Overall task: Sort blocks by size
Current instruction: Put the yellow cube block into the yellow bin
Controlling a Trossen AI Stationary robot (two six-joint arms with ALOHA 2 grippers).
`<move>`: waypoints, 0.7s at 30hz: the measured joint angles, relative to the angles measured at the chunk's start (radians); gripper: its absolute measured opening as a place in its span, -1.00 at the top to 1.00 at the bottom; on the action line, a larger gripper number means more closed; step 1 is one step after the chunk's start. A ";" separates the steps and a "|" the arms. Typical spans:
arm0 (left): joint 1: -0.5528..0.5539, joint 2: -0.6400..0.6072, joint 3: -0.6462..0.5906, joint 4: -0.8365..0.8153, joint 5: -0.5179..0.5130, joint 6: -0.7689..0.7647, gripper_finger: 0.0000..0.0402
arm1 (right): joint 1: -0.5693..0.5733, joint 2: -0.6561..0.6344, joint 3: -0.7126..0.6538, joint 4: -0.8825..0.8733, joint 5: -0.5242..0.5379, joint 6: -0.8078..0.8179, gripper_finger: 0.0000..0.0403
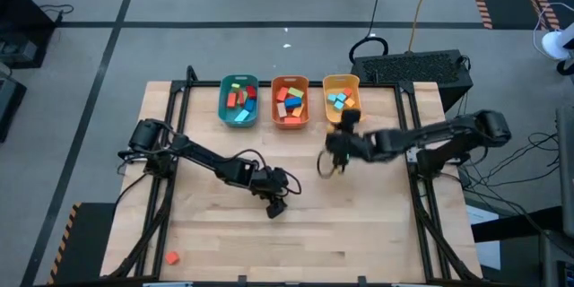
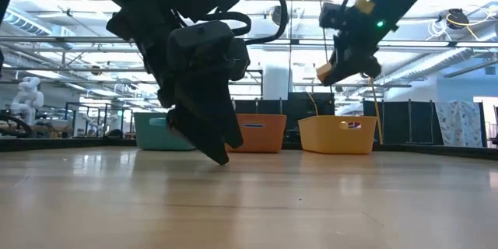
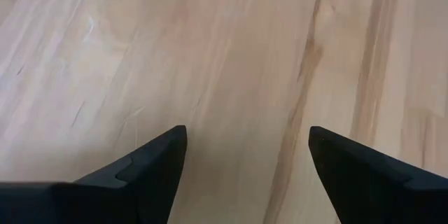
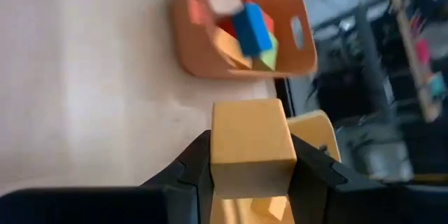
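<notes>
Blocks mostly sit in the three bins (image 1: 289, 108), my right gripper (image 4: 250, 155) pinching a yellow block (image 4: 250, 140) near what looks like the yellow bin (image 2: 336, 135), left gripper (image 3: 246, 155) gaping empty over the table (image 3: 210, 56).

My right claw (image 4: 248, 164) grips a tan block (image 4: 250, 140); beyond it, the orange bin (image 4: 241, 28) holds mixed blocks.

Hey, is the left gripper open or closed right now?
Open. The left gripper shows its two fingers spread wide, with only bare table between them.
</notes>
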 joint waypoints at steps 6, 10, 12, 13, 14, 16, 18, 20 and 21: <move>-0.020 -0.001 0.002 -0.036 -0.028 0.000 -0.51 | -0.262 -0.085 -0.031 0.007 -0.221 -0.026 0.43; -0.034 -0.001 0.002 -0.038 -0.059 0.004 -0.51 | -0.413 -0.106 -0.046 0.040 -0.343 -0.057 0.43; -0.034 -0.001 0.001 -0.040 -0.075 0.005 -0.51 | -0.489 -0.101 -0.051 0.065 -0.407 -0.059 0.43; -0.034 -0.001 0.001 -0.041 -0.081 0.005 -0.51 | -0.523 -0.093 -0.051 0.078 -0.435 -0.051 0.43; -0.034 -0.001 0.001 -0.040 -0.084 0.004 -0.51 | -0.556 -0.082 -0.051 0.096 -0.457 -0.031 0.43; -0.034 -0.001 0.001 -0.040 -0.088 -0.002 -0.51 | -0.614 -0.058 -0.051 0.115 -0.482 0.030 0.43; -0.034 0.000 0.001 -0.040 -0.088 -0.004 -0.51 | -0.654 -0.031 -0.051 0.139 -0.488 0.092 0.43; -0.035 0.000 0.001 -0.041 -0.089 -0.004 -0.51 | -0.688 -0.004 -0.051 0.136 -0.519 0.148 0.43; -0.039 0.000 0.000 -0.042 -0.092 -0.003 -0.51 | -0.706 0.010 -0.051 0.138 -0.544 0.176 0.43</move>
